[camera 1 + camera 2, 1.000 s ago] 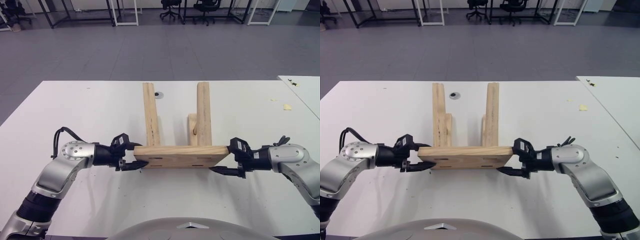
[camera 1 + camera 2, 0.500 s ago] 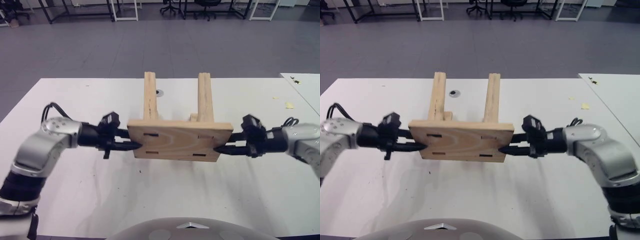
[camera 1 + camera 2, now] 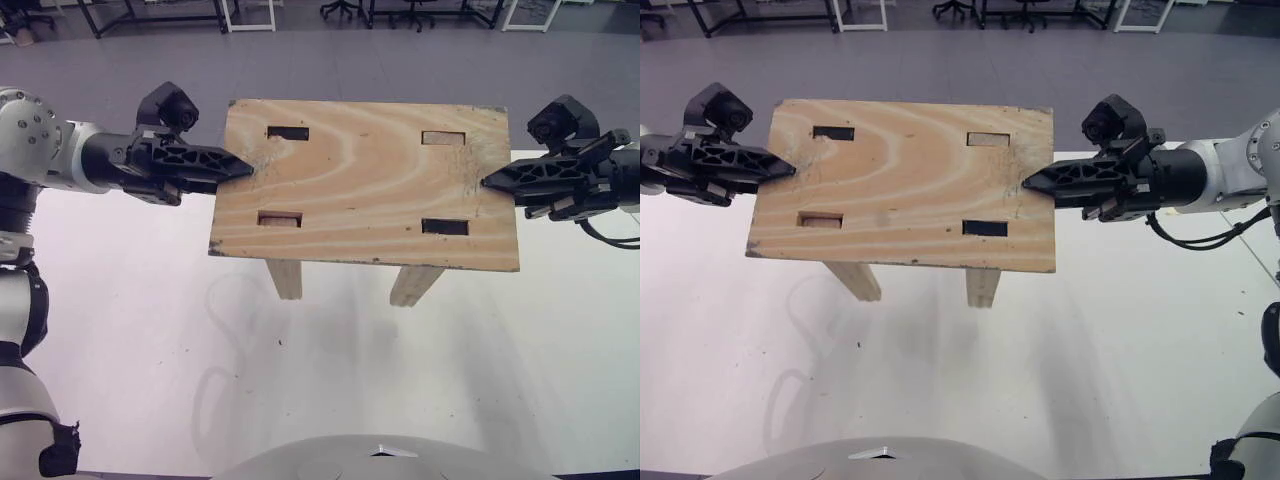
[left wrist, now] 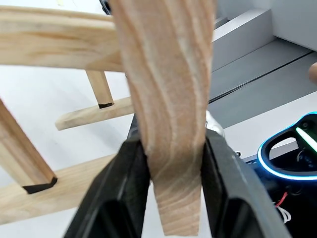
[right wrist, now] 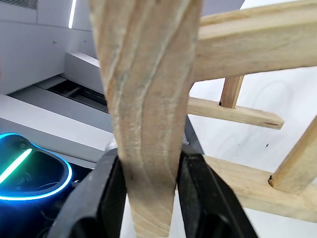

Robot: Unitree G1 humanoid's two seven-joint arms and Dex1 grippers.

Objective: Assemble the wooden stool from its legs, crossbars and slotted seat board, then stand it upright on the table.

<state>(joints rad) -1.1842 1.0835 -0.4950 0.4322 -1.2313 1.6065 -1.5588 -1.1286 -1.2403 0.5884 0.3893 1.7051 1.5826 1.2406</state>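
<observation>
The assembled wooden stool hangs in the air over the white table (image 3: pixel 120 330), its slotted seat board (image 3: pixel 365 185) facing up with four slots. Two leg ends (image 3: pixel 285 278) poke out below the board's near edge. My left gripper (image 3: pixel 240 168) is shut on the board's left edge, my right gripper (image 3: pixel 488 184) shut on its right edge. In the left wrist view the black fingers (image 4: pixel 121 183) clamp the board's edge (image 4: pixel 168 99), with legs and crossbars (image 4: pixel 94 111) behind. The right wrist view has the same grip: fingers (image 5: pixel 106 188) on the board (image 5: pixel 146 99), crossbars (image 5: pixel 233 111) beyond.
The stool's shadow (image 3: pixel 300 340) falls on the table beneath it. Grey floor lies beyond the table's far edge, with chair and frame legs (image 3: pixel 250 15) at the back of the room.
Both arms have lifted the stool off the table and turned it from lying on its side to seat-up, held high between them. The grips stay on the board's two edges.
</observation>
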